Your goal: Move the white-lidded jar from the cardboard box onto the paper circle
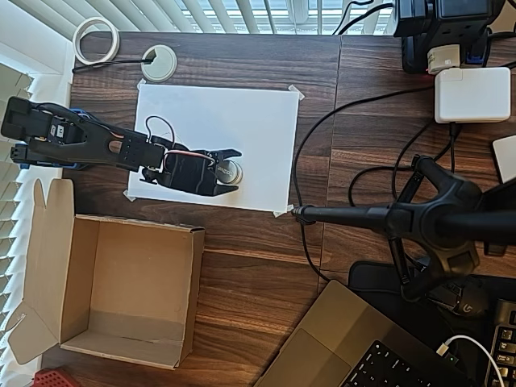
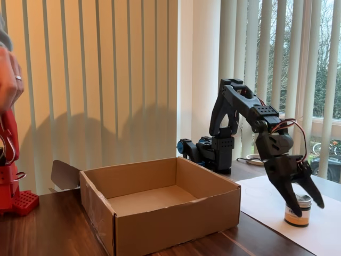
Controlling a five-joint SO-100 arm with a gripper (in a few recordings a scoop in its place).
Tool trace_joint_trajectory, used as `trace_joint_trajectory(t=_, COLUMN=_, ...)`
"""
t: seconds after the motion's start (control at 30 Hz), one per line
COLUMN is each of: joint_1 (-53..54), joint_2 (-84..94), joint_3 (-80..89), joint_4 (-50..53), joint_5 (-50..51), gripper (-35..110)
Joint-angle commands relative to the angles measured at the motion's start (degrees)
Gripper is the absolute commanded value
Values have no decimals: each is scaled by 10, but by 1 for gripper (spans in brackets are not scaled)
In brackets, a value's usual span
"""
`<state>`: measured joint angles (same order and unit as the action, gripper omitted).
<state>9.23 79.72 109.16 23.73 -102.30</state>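
Inspecting: white-lidded jar (image 2: 298,210) stands on the paper sheet (image 1: 242,121), claw (image 2: 301,196) spread wide around it. I judge it light, rigid, smooth-sided; grip across the body below the lid.

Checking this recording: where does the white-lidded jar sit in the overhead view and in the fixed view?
Overhead view: the white-lidded jar stands on the white paper sheet, lower middle of the sheet, between the fingers of the claw.
Fixed view: the jar stands at lower right on the sheet, with the claw around it.
Shared landmark: the cardboard box, with nothing visible inside.
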Motion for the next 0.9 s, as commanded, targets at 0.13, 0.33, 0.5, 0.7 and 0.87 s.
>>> trace_joint_trajectory(t=0.13, joint_1=8, joint_2=221, joint_3=98, joint_4=-177, joint_5=62, gripper=43)
trace_joint_trajectory(t=0.33, joint_1=-9, joint_2=346, joint_3=180, joint_4=-221, joint_5=244, gripper=43)
trace_joint_trajectory(t=0.5, joint_1=-33, joint_2=490, joint_3=350, joint_4=-301, joint_5=423, gripper=40)
trace_joint_trajectory(t=0.7, joint_1=-52, joint_2=691, joint_3=550, joint_4=-284, joint_5=626, gripper=39)
trace_joint_trajectory(t=0.87, joint_1=-71, joint_2=835, joint_3=642, joint_4=-179, joint_5=761, gripper=37)
